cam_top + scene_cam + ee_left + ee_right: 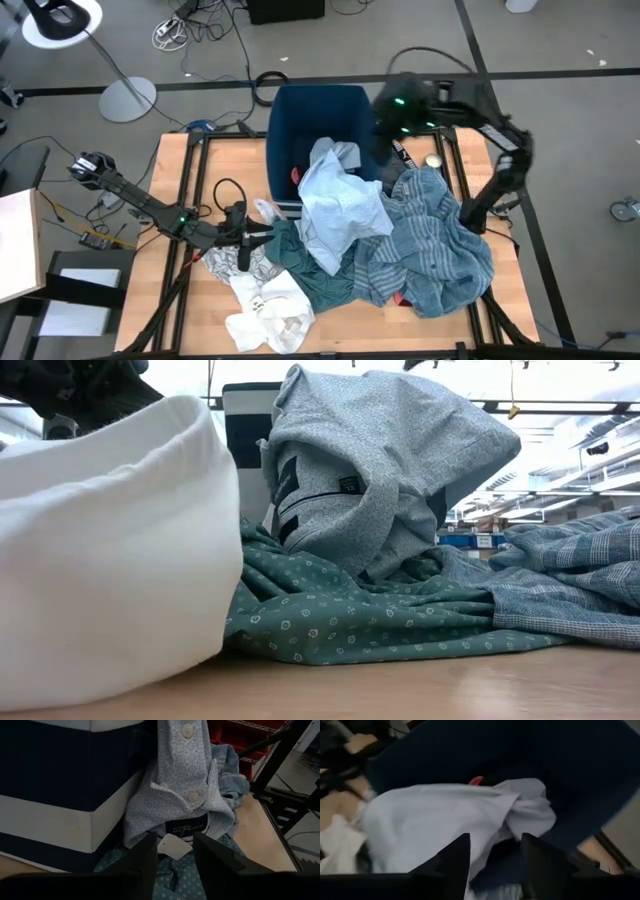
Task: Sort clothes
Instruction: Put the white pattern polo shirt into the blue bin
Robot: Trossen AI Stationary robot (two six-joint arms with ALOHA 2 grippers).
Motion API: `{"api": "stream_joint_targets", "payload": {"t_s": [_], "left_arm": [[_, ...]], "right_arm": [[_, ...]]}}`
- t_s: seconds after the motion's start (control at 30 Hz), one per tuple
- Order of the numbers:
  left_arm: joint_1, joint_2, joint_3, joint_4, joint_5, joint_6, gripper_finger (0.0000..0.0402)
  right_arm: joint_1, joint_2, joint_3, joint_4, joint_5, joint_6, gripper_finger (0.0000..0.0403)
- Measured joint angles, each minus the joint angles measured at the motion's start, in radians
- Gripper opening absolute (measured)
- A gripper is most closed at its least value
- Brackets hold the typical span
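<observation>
A light blue shirt [335,205] hangs over the near rim of the dark blue bin [345,100], its lower part resting on the pile. It also shows in the low view [380,470]. A green shirt [310,272] lies under it. A teal striped cloth [435,245] is heaped at the right, and white garments [265,310] lie at the near left. A small red piece [476,781] lies inside the bin. My left gripper [176,857] is open, level at the light blue shirt's collar [180,802], holding nothing. My right gripper [495,857] is open and empty above the bin's right side.
A black printed piece [402,155] and a small round object [434,160] lie right of the bin. Black frame rails [190,180] run along the table's left and right sides. Bare wood shows at the near left [190,310]. Cables and a lamp base lie on the floor beyond.
</observation>
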Motion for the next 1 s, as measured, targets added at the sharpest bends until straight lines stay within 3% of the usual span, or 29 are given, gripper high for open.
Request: {"api": "stream_joint_targets", "payload": {"t_s": [0.23, 0.53, 0.8, 1.0], "left_arm": [[0.0, 0.0, 0.0, 0.0, 0.0, 0.0, 0.0131], [0.0, 0.0, 0.0, 0.001, 0.0, -0.003, 0.0131], [0.0, 0.0, 0.0, 0.008, 0.0, -0.004, 0.0131], [0.0, 0.0, 0.0, 0.009, 0.0, -0.003, 0.0131]], "right_arm": [[0.323, -0.114, -0.014, -0.099, 0.268, 0.214, 0.0176], [0.774, -0.132, -0.208, -0.101, 0.545, 0.52, 0.0176], [1.005, -0.106, -0.549, -0.083, 0.685, 0.904, 0.0176], [1.085, -0.106, -0.899, 0.163, 0.707, 1.124, 0.0177]]}}
